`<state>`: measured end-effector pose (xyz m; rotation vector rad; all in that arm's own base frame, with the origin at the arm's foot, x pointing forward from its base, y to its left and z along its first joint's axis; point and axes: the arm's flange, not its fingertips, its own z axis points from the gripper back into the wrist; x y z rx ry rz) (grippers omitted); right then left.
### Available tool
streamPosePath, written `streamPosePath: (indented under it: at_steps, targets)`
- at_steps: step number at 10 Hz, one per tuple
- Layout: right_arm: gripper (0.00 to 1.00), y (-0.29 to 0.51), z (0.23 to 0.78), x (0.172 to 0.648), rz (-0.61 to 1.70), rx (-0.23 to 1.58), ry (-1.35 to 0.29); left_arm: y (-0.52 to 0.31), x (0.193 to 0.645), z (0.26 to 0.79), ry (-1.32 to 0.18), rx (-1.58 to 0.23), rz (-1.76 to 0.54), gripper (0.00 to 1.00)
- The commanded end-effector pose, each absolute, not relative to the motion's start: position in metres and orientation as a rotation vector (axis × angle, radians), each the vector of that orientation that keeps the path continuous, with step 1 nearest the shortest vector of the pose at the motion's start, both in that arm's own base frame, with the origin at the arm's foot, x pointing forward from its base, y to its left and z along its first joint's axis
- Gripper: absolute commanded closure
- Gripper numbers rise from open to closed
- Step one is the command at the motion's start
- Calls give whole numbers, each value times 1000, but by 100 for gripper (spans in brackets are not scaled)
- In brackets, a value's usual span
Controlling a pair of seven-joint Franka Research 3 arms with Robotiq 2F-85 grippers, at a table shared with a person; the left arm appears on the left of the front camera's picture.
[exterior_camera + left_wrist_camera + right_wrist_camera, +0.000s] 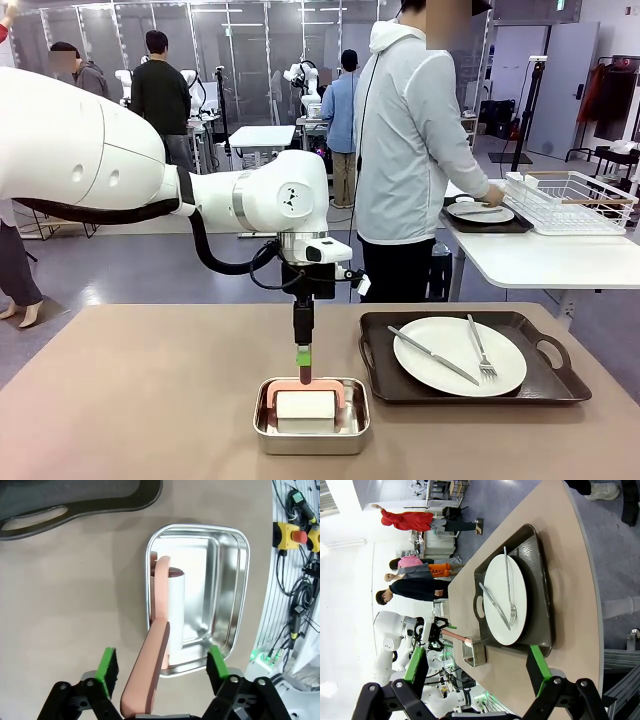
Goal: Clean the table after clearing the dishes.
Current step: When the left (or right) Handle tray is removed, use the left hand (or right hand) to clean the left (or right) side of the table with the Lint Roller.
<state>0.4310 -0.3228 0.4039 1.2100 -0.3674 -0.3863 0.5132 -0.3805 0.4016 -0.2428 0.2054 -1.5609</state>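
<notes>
Where tray (386,386) sits beside pan (262,426), roller (305,405) inside.

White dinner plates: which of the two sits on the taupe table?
The round white plate on the dark brown handled tray right of the steel pan; the other plate lies on the white side table by the person's hand.

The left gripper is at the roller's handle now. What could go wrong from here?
1. The pink handle lies slanted and nearer one pad of the left gripper, so closing may push it aside or grip it crooked.
2. The roller lies close by the wall of the steel pan; lifting might drag the pan towards the tray with the plate beside it.
</notes>
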Motion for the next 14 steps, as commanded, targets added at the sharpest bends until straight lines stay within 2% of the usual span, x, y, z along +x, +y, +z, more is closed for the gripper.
streamPosePath:
  at_steps: [1, 2, 3, 4, 5, 6, 7, 9, 12, 13, 14]
  targets:
    - [0, -322, 407, 429, -385, 1211, -372, -385, 515, 406, 226, -217, -1542, 31]
    - [0, -322, 407, 429, -385, 1211, -372, -386, 514, 408, 221, -219, -1542, 37]
    - [0, -322, 407, 429, -385, 1211, -372, -387, 513, 408, 219, -219, -1545, 51]
    - [0, -322, 407, 429, -385, 1211, -372, -387, 513, 408, 219, -219, -1544, 57]
    - [0, -322, 407, 429, -385, 1211, -372, -387, 513, 409, 215, -233, -1539, 70]
    - [0, -322, 407, 429, -385, 1211, -372, -387, 513, 410, 217, -221, -1533, 76]
    - [0, -322, 407, 429, -385, 1211, -372, -387, 512, 412, 216, -218, -1530, 89]
    - [0, -322, 407, 429, -385, 1211, -372, -386, 510, 415, 209, -218, -1518, 100]
    - [0, -322, 407, 429, -385, 1211, -372, -380, 495, 438, 182, -192, -1429, 98]
    - [0, -322, 407, 429, -385, 1211, -372, -374, 487, 453, 152, -193, -1377, 89]
    - [0, -322, 407, 429, -385, 1211, -372, -366, 478, 469, 121, -192, -1321, 89]
